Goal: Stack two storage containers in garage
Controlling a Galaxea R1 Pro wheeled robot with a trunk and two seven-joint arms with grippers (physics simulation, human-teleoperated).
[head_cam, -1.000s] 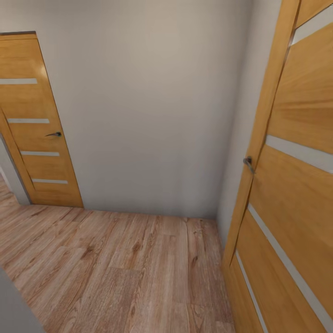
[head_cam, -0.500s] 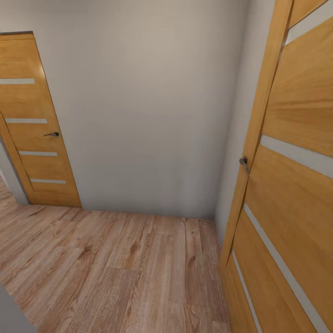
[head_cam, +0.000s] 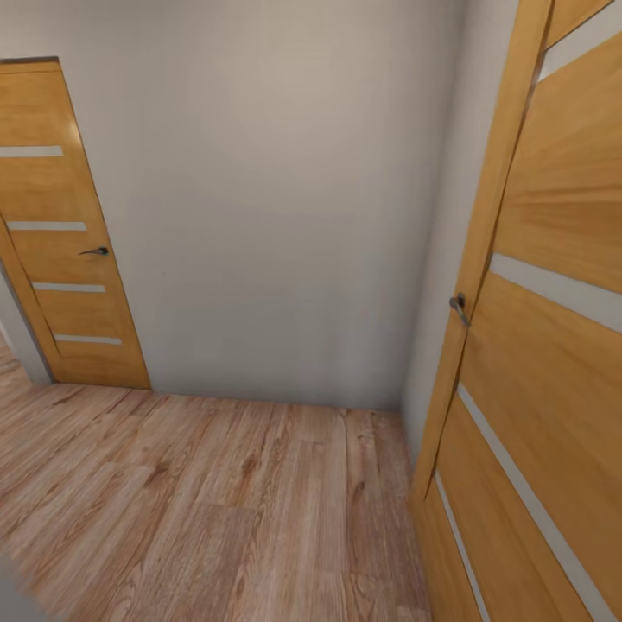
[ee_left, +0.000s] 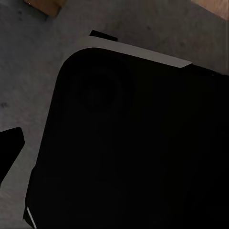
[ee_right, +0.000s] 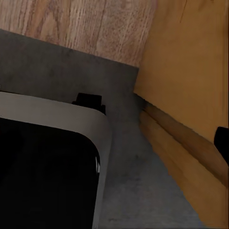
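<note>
Left fingers (ee_left: 8, 151) show as one dark tip at the edge of the left wrist view, and right fingers (ee_right: 222, 138) as a dark sliver at the edge of the right wrist view; whether either pair is open, closed or gripping anything cannot be told. In the head view, the near door (head_cam: 553, 345), light wood with pale glass slits, stands open and close by, its dark handle (head_cam: 460, 307) on its edge. Away from the near door, across a plain white-grey wall (head_cam: 285, 216), stands a far door (head_cam: 65, 233) of the same wood with four glass slits and a dark lever (head_cam: 95, 251). Wood-plank flooring (head_cam: 216, 501) runs from the foot of the near door to the wall and the far door. In the right wrist view, the dark grey concrete floor (ee_right: 129, 181) lies right against the bottom of the near door's orange wood, and meets the wood planks in a straight line beyond it. A black, round-cornered robot body (ee_right: 43, 176) with a pale grey rim sits over the concrete just beside the door. The left wrist view shows the same black body over speckled grey concrete, with slips of light wood at that floor's far edge.
</note>
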